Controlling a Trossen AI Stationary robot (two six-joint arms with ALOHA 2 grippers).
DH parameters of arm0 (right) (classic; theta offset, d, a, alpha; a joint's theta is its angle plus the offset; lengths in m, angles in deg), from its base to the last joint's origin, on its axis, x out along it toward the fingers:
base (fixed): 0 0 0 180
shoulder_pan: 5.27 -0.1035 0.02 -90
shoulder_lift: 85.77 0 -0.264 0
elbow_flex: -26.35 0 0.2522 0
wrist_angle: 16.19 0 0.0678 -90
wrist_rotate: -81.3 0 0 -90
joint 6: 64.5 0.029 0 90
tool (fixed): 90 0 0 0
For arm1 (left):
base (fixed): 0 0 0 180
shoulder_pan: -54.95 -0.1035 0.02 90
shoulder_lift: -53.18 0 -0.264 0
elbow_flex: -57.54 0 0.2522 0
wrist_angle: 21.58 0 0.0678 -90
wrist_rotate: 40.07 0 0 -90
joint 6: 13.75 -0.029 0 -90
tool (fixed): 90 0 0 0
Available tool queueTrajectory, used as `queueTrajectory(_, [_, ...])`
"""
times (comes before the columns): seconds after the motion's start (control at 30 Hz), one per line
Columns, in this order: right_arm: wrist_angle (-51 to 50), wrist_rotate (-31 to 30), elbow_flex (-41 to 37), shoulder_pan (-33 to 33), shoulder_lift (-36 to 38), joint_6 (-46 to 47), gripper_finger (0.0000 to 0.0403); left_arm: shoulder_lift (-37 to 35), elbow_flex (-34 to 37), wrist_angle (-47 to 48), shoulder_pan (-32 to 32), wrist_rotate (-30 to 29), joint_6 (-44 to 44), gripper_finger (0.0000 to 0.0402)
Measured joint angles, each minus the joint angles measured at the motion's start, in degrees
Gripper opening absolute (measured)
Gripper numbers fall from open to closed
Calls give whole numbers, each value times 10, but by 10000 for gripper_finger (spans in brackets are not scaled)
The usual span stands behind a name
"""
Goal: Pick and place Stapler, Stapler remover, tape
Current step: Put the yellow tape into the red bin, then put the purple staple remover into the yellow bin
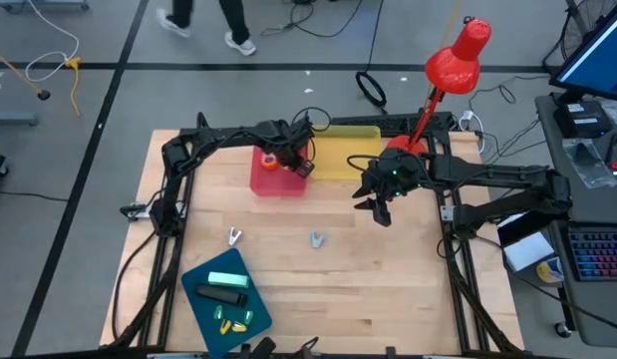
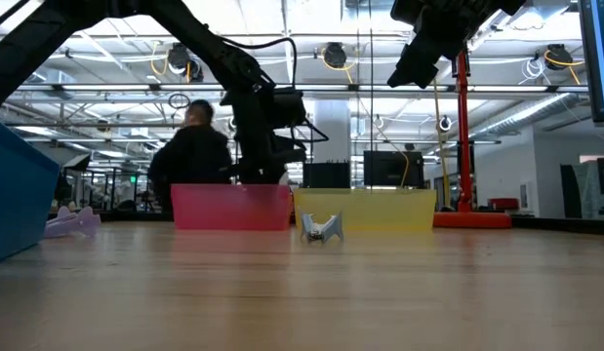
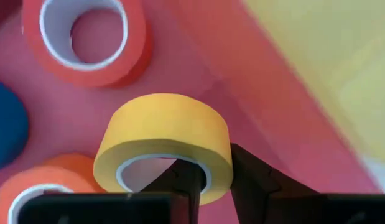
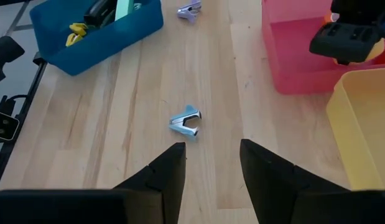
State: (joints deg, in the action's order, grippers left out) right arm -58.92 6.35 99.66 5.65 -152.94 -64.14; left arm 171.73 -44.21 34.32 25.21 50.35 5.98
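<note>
your left gripper is pinching the yellow tape roll by its wall over the pink bin; it's looking light, stiff, smooth. the right gripper is hanging half-open.

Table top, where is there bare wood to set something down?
Bare wood lies right of the blue stapler remover, toward the right arm's frame, and between the blue bin and that remover. It is crowded at the back: red bin under the left hand, yellow bin, right hand hovering.
</note>
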Motion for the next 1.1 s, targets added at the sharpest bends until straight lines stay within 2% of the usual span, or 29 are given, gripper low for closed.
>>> queueTrajectory(0.23, [0, 0, 0, 0, 0, 0, 144, 0, 0, -3, 0, 11, -10, 90])
queueTrajectory(0.5, [0, 0, 0, 0, 0, 4, 144, -3, 0, 2, 0, 16, -13, 178])
queueTrajectory(0.63, [0, 0, 0, 0, 0, 4, 144, -38, 0, 30, -1, 26, 8, 206])
queueTrajectory(0.83, [0, 1, 0, 0, 0, 4, 144, -142, 0, 135, 24, 30, 33, 211])
queueTrajectory(0.97, [0, 0, 0, 0, 0, 3, 144, -208, 0, 231, 76, 25, 68, 211])
queueTrajectory(1.1, [0, 0, 0, 0, 0, 3, 144, -245, 0, 327, 143, -13, 158, 212])
